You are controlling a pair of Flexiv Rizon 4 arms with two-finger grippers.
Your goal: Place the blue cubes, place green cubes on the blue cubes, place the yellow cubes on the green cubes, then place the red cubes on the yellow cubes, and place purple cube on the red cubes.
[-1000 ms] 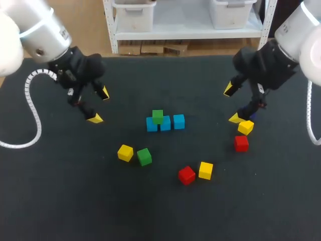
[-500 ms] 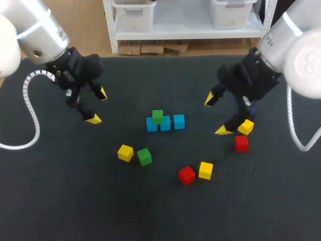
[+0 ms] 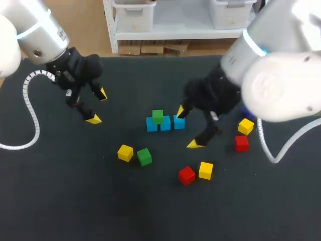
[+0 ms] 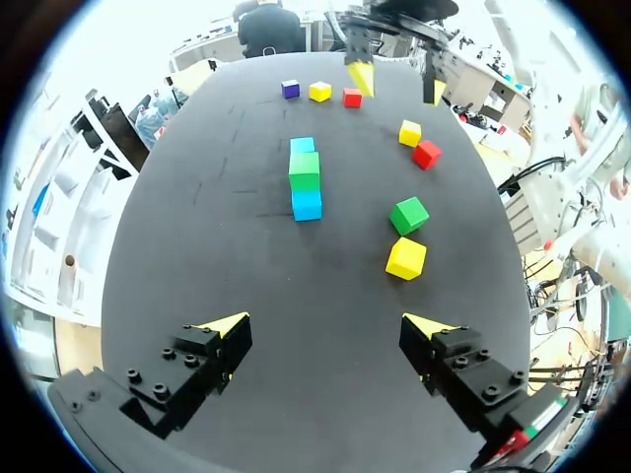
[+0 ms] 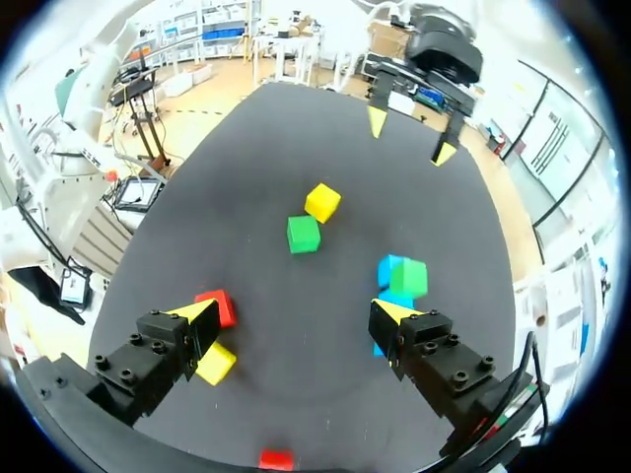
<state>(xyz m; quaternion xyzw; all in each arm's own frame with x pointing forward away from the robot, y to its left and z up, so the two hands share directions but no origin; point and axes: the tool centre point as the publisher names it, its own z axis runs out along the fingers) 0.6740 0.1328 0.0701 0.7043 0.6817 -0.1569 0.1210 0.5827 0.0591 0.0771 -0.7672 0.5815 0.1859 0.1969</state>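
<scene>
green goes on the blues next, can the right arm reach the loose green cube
Probably yes: the right gripper is open, with only bare table between it and the green cube. The yellow cube close beside it may crowd one finger.

The left arm (image 3: 40,32) hangs at its own side, jaws spread wide, gripping nothing. The right arm (image 3: 273,70) reaches toward the middle, jaws equally wide, angled downward.
</scene>
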